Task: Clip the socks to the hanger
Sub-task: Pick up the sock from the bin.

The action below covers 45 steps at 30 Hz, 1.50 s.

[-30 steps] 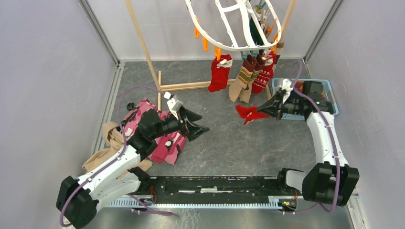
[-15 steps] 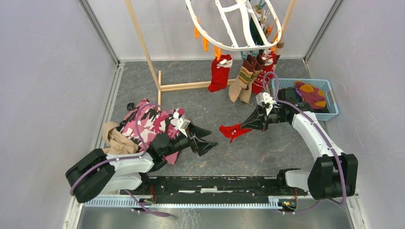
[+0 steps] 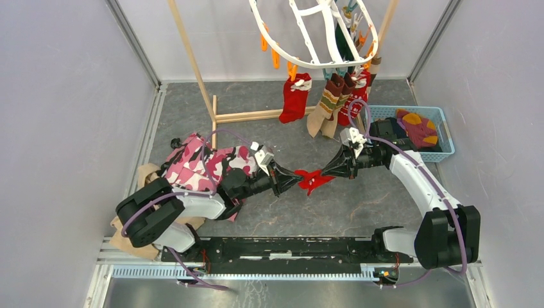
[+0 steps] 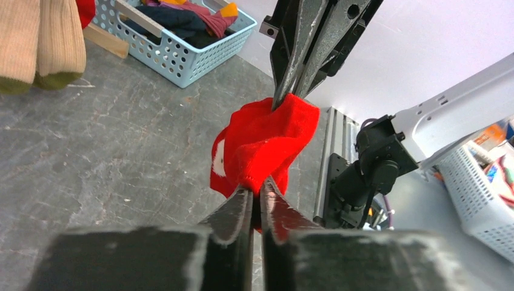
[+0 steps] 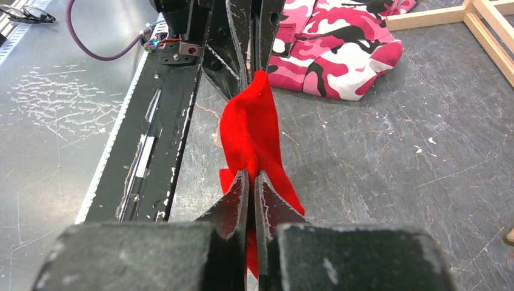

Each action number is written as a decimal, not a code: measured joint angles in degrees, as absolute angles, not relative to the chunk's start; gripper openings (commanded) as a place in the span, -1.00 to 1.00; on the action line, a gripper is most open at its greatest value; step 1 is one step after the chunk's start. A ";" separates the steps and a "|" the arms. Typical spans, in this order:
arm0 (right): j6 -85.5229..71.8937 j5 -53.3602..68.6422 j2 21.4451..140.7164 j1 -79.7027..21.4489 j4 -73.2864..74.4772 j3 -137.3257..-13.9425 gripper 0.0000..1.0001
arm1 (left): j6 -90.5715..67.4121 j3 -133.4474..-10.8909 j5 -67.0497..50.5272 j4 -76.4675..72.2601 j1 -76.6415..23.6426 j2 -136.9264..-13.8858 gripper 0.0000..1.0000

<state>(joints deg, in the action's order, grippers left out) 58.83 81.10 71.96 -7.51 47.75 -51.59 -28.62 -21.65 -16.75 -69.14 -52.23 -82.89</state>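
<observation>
The left pincer [image 3: 292, 181], wide a moment ago, has clamped the red sock [image 3: 312, 180] that the right pincer [image 3: 325, 173] also grips (both pinched tight) well above the bench [image 3: 359, 205], well apart from the hanger [image 3: 309, 65], so spreading it for clipping looks next

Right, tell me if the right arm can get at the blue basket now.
Probably not yet: the right gripper is shut on the red sock, which the left gripper also pinches. The blue basket itself lies unobstructed beside that arm.
</observation>
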 measured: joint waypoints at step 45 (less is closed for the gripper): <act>15.53 59.70 68.45 -27.97 5.19 -39.55 0.70 | -24.67 -54.72 -5.58 1.19 -52.23 -68.36 -0.96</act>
